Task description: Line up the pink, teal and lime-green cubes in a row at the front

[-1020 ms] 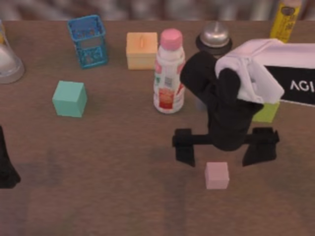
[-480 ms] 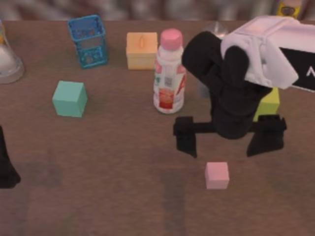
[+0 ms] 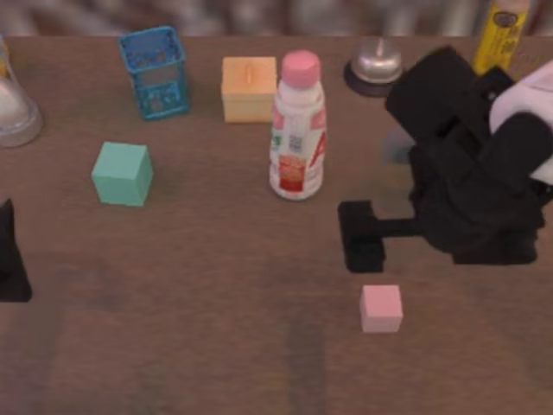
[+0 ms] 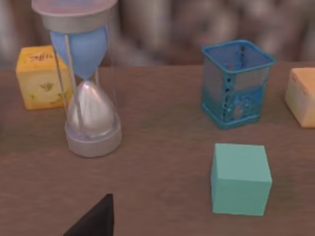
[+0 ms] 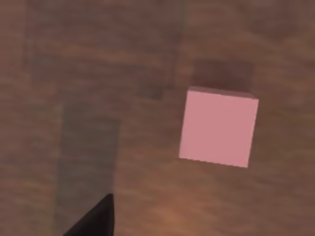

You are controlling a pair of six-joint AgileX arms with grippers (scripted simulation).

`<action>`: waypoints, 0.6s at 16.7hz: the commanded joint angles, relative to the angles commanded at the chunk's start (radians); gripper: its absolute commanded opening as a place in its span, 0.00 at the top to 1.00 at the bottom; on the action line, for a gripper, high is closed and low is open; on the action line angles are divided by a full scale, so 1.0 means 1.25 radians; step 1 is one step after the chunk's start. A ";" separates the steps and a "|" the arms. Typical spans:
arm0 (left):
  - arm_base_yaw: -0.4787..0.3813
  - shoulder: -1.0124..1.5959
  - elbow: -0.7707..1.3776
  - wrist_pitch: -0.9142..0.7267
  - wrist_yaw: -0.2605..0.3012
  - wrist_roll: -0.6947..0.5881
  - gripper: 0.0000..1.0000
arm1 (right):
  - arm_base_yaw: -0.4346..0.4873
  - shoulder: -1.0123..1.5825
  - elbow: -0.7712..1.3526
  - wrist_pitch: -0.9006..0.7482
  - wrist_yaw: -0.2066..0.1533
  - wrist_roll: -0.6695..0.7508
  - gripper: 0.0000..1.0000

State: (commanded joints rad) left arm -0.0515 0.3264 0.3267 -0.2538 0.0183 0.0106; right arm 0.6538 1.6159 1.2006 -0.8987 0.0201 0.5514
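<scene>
Our brown table (image 3: 216, 346) fills the top view. Our right arm (image 3: 484, 173) is the biggest thing on it, a big black shape at the right side. Its right gripper (image 3: 432, 238) hangs above the table, behind the pink cube. We see one black finger (image 3: 361, 235) sticking out to the left; the other finger is hidden under the arm, so we cannot tell how wide the jaws stand. It looks like it holds nothing, but we are not sure.

Our left gripper (image 3: 10, 268) is parked at the left edge of the table, and we cannot tell if it is open.

A white bottle with a pink cap (image 3: 298, 125) stands upright near the middle. An hourglass (image 4: 83, 78) stands at the far left, with a yellow block (image 4: 42, 76) behind it. The blue mesh basket (image 3: 155, 71) and the pale orange box (image 3: 249, 88) sit at the back, near each other. A silver bell (image 3: 377, 62) and a yellow bottle (image 3: 501, 35) sit at the back right.

The teal cube (image 3: 122, 173) sits on the left, in front of the basket. The pink cube (image 3: 381, 308), the smallest, sits alone on the table at the front, right of the middle. We cannot see the lime-green cube; the right arm may cover it.
</scene>
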 joint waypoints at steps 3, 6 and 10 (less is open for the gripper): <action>-0.028 0.202 0.182 -0.144 0.009 0.006 0.00 | -0.029 -0.165 -0.148 0.088 -0.005 -0.059 0.00; -0.055 0.441 0.388 -0.302 0.016 0.010 0.00 | -0.077 -0.356 -0.324 0.180 -0.011 -0.125 0.00; -0.083 0.791 0.685 -0.510 0.017 0.008 0.00 | -0.169 -0.617 -0.556 0.302 -0.018 -0.214 0.00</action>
State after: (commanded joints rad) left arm -0.1555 1.3150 1.1831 -0.8907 0.0395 0.0202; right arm 0.4429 0.8450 0.5060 -0.5214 -0.0028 0.2833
